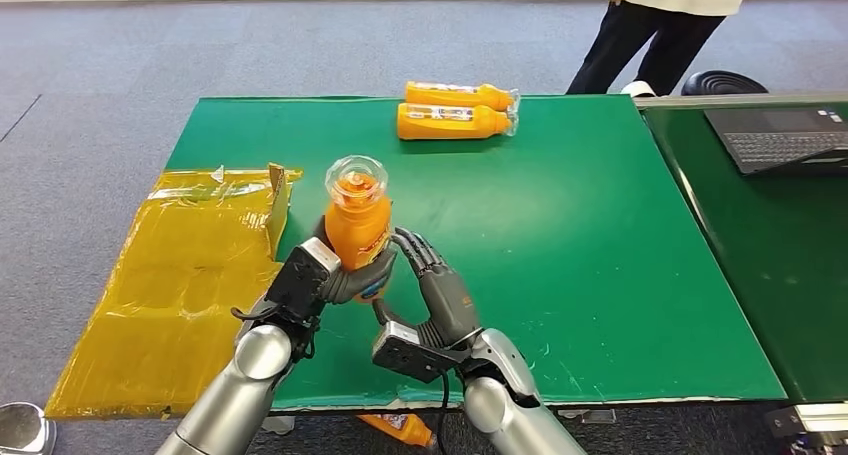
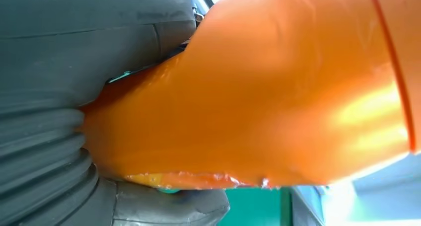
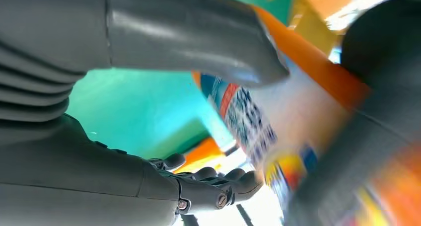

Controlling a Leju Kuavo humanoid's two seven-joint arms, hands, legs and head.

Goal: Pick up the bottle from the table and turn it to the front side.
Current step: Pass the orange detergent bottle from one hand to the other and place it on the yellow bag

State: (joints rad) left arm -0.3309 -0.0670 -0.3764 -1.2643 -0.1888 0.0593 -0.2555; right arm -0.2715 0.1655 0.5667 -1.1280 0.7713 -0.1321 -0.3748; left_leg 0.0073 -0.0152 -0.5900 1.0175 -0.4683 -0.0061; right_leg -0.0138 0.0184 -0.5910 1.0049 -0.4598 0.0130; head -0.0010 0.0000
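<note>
An orange bottle (image 1: 358,225) with a clear cap stands upright above the near part of the green table (image 1: 580,245). My left hand (image 1: 322,275) grips it around its lower body. In the left wrist view the bottle (image 2: 258,97) fills most of the frame, pressed against the left hand (image 2: 49,87). My right hand (image 1: 438,290) is just to the right of the bottle, fingers extended upward and spread, fingertips close by its side. In the right wrist view the bottle's printed label (image 3: 253,121) lies beyond the parted thumb (image 3: 208,47) and fingers (image 3: 233,184).
Two more orange bottles (image 1: 455,109) lie side by side at the table's far edge. A yellow taped package (image 1: 190,275) sits off the left side. A laptop (image 1: 780,140) rests on the neighbouring table at right. A person (image 1: 660,25) stands behind. Another bottle (image 1: 400,430) lies on the floor.
</note>
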